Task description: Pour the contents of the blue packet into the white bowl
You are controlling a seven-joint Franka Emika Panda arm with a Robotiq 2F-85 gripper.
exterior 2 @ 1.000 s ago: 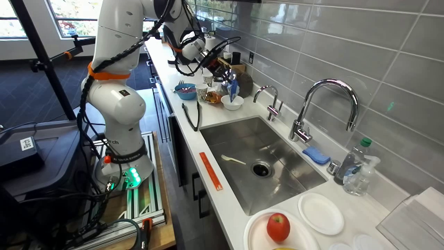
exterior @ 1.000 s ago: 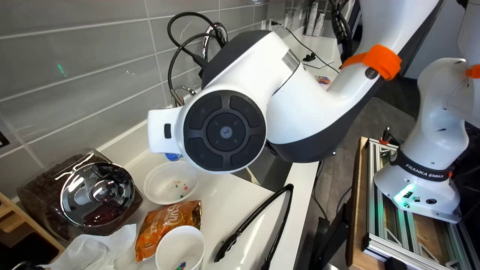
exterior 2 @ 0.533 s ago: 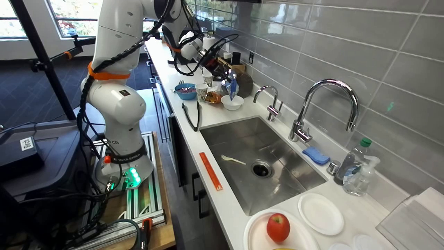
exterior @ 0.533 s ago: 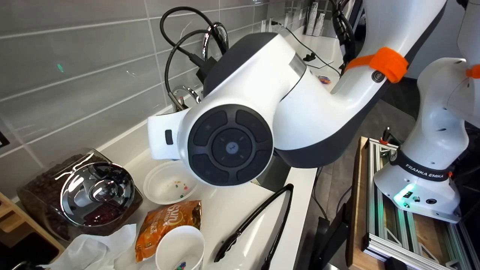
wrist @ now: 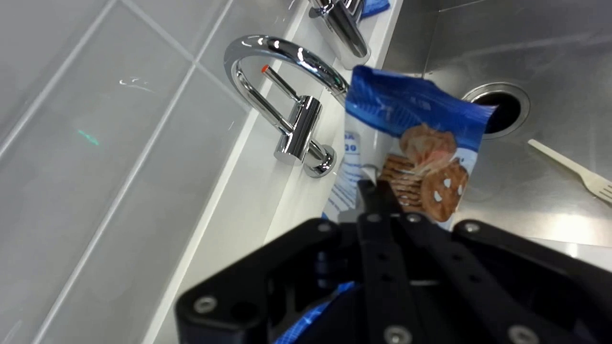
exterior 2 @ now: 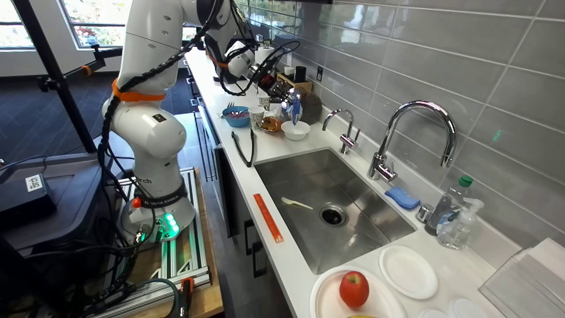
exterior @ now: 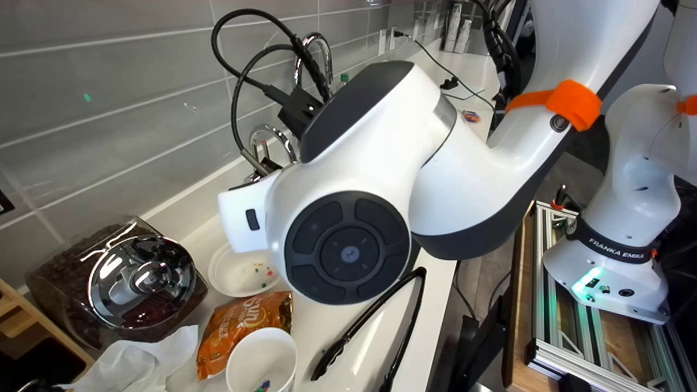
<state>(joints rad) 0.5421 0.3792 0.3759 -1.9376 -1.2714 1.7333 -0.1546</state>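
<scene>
Pinching the blue packet [wrist: 416, 138], the gripper [wrist: 377, 188] holds it aloft. In an exterior view the packet's lower end overlaps the white bowl [exterior 2: 295, 133], though whether it hangs directly above I cannot tell. Small coloured bits [exterior: 264, 285] lie in the bowl, an orange bag [exterior: 242, 325] just beside it, and 2 chrome faucets [exterior 2: 382, 158] stand by the sink [exterior 2: 353, 251].

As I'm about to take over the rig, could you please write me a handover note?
Pincer: shut on the crinkly blue-and-white snack packet.
Position: packet held up, apparently above the shallow round white bowl on the white countertop.
Done: packet gripped and raised.
Left: likely whatever pouring remains; the packet's inside is hidden. A few small coloured pieces lie in the bowl, source unclear.
</scene>
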